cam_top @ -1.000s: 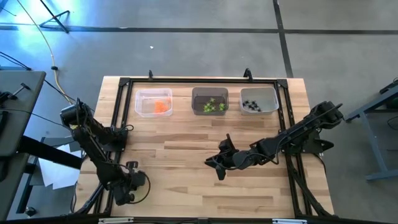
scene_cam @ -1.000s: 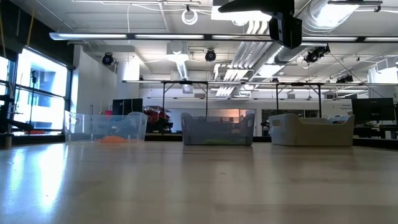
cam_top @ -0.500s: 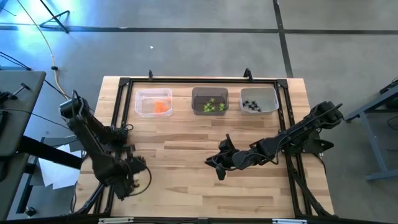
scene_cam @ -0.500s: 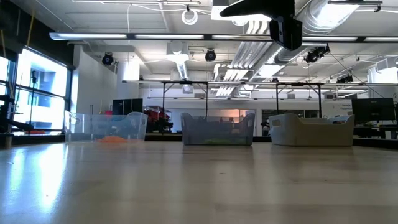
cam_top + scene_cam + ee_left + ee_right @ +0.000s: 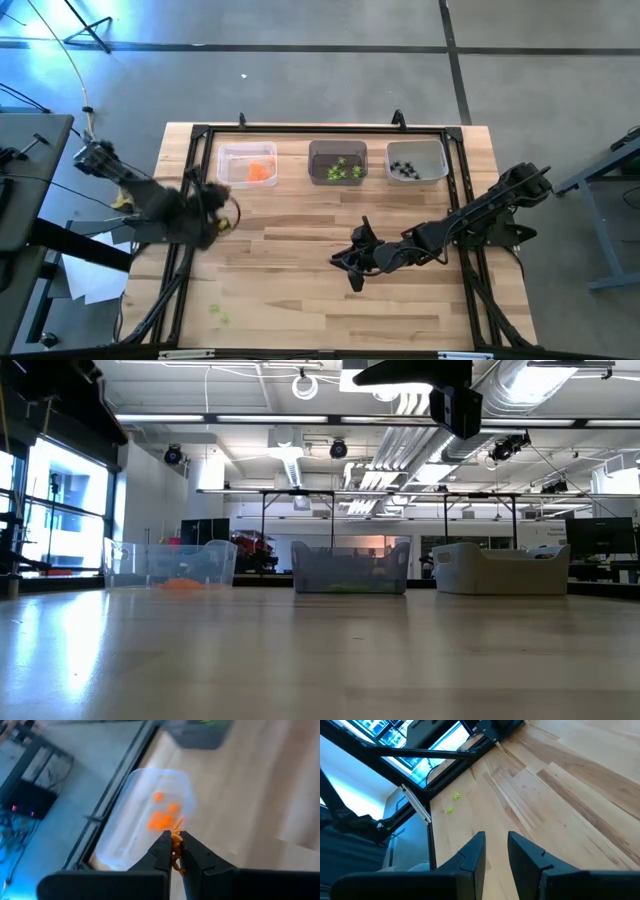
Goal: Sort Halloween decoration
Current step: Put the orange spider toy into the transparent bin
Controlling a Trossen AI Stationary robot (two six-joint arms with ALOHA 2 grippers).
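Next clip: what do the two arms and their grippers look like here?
Both arms are dark, jointed links with thin black cables. The left gripper has two slim black fingers tapering to narrow tips. The right gripper has two broader black fingers with flat inner faces and stepped outer edges. No markings are visible.

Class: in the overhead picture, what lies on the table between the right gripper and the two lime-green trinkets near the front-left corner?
Nothing: the high view shows bare wood between the right gripper and the lime-green trinkets.

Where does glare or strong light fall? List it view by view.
High view: blue-white light washes the floor at upper left, and the table is evenly lit. Low view: the window at left blazes, laying sheen on the table. Right wrist view: a bright blue patch beyond the table edge.
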